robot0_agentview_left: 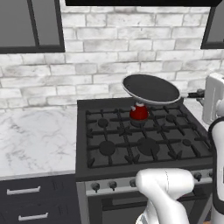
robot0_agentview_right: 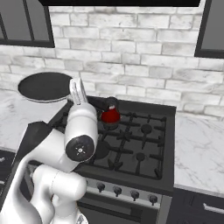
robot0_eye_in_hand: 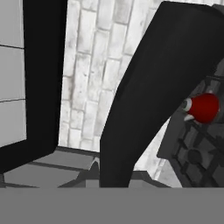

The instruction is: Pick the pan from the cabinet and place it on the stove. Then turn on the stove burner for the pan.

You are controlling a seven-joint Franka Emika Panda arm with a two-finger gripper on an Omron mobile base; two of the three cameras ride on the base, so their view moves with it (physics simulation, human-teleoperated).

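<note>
pan: the black pan (robot0_agentview_left: 151, 89) is held up high in the air, in front of the red kettle (robot0_agentview_left: 139, 112)
claw: the gripper (robot0_agentview_left: 202, 93) is closed tight on the pan's thin handle at the right
done: the pan is already out of the cabinet (robot0_agentview_left: 30, 24) and is carried over the stove
kettle: a back burner is taken by the red kettle, so another burner is likely needed for the pan
left: the pan is not yet set down on a grate
left after that: a knob (robot0_agentview_left: 112, 184) on the front row must be turned, so the burner under the pan is lit
how far: about half the job is judged to be done
</note>
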